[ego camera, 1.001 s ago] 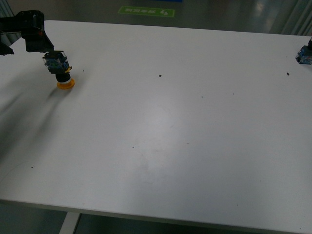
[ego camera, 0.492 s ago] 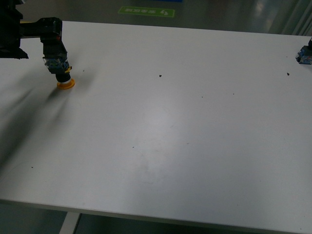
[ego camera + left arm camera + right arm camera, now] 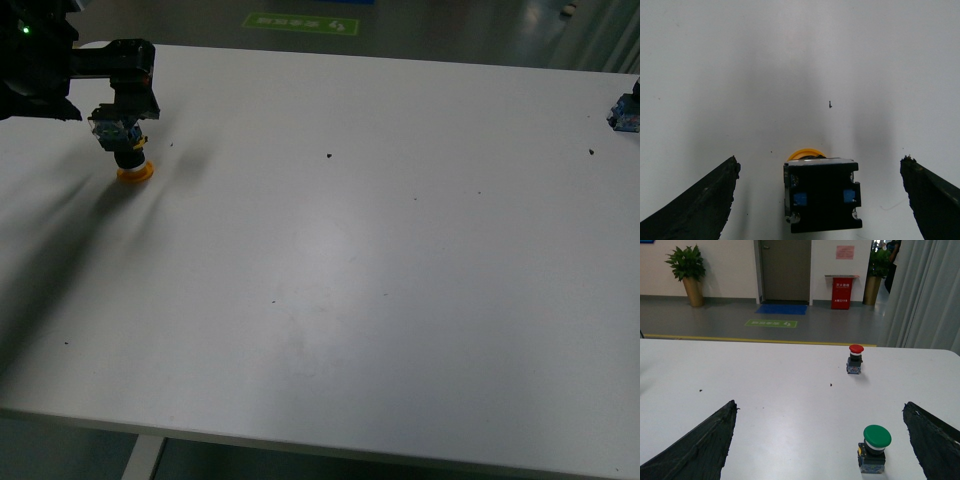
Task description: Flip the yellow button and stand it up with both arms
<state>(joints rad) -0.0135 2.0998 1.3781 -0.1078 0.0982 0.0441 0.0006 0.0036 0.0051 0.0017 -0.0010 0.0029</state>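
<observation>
The yellow button (image 3: 128, 150) sits at the far left of the white table (image 3: 350, 260). It is upside down and leans a little, with its orange cap on the surface and its black and blue contact block on top.

In the left wrist view the block faces the camera, and a sliver of cap shows beyond it. The left gripper (image 3: 820, 161) straddles the button. Its two dark fingers (image 3: 695, 205) are spread wide, one on each side, and both are well clear of the block.

The left arm (image 3: 100, 65) comes in from the left edge at the table's far corner. Its gripper end hangs just above the button.

The flip looks not yet done, and this appears to be the approach to a grasp. The next move probably calls for closing squarely on the block without tipping the leaning button over, then lifting and turning it.

The right gripper (image 3: 820, 407) is also spread and holds nothing. It looks across bare table towards a red button (image 3: 856, 359) and a green button (image 3: 876, 447), both standing cap up. The right arm does not show in the front view.
</observation>
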